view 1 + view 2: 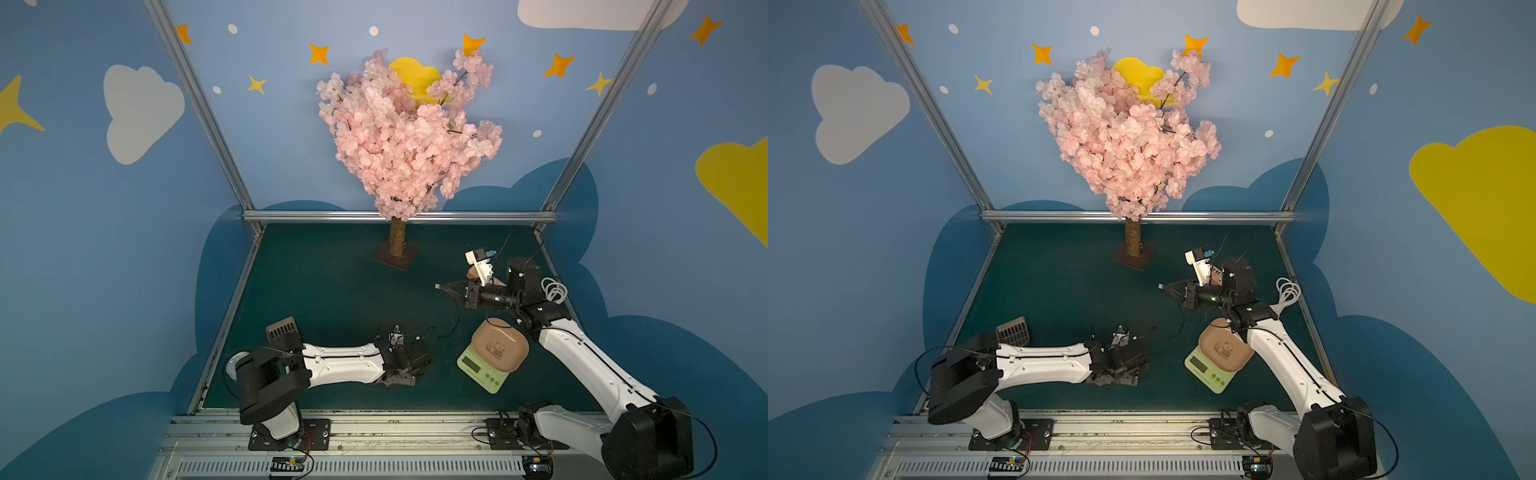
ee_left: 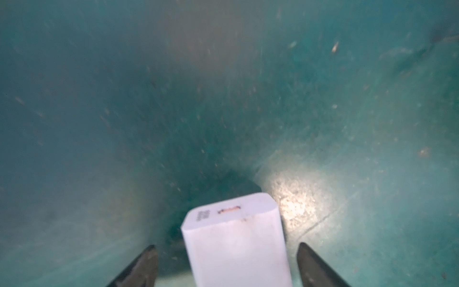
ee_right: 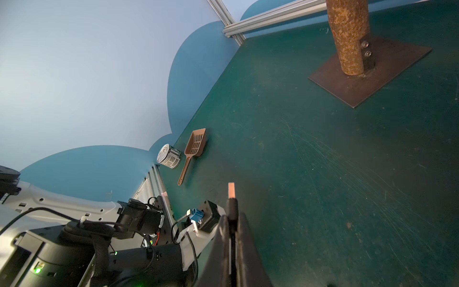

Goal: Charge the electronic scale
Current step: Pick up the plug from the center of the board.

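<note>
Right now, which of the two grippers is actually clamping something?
The right gripper: its jaws are shut on the black cable plug. The left gripper stands open, with gaps either side of the white charger between its fingers.

Pale-green scale (image 1: pixel 484 376) with tan panda-print tray (image 1: pixel 500 345), pink blossom tree (image 1: pixel 407 137), dark-green table (image 1: pixel 332 299), brown scoop (image 1: pixel 282 328)

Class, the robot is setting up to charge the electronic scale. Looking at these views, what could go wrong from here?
1. The left gripper has its jaws standing clear of the white charger cube on both sides; unheld, it may slide when a plug pushes in.
2. The black cable dangling from the plug pinched in the right gripper may snag.
3. The right arm passes close by the tray of the electronic scale and may knock it.
</note>
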Action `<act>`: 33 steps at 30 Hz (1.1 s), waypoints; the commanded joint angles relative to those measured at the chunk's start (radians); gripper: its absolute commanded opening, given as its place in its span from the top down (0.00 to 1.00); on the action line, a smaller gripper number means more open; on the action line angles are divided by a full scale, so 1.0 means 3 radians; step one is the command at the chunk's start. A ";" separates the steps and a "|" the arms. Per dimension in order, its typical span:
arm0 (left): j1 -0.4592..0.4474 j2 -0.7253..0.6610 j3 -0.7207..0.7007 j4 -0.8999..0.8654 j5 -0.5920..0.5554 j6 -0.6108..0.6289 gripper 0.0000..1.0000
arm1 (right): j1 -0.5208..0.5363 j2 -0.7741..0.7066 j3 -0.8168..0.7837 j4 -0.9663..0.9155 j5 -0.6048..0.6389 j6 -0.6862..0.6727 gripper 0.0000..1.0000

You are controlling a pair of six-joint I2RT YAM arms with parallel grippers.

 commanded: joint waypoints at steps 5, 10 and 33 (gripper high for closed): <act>0.0003 0.0039 -0.0034 0.0007 -0.0034 -0.0096 0.34 | -0.0039 -0.0060 0.0083 -0.0039 -0.0015 0.0040 1.00; 0.0028 0.0083 -0.0065 0.0069 -0.0020 -0.0153 0.36 | -0.0049 -0.0062 0.0078 -0.0052 -0.0024 0.0041 1.00; 0.0737 -0.1084 -0.0857 0.1879 0.0601 0.2412 0.63 | 0.0029 0.0141 0.0226 -0.0360 -0.0670 0.0255 1.00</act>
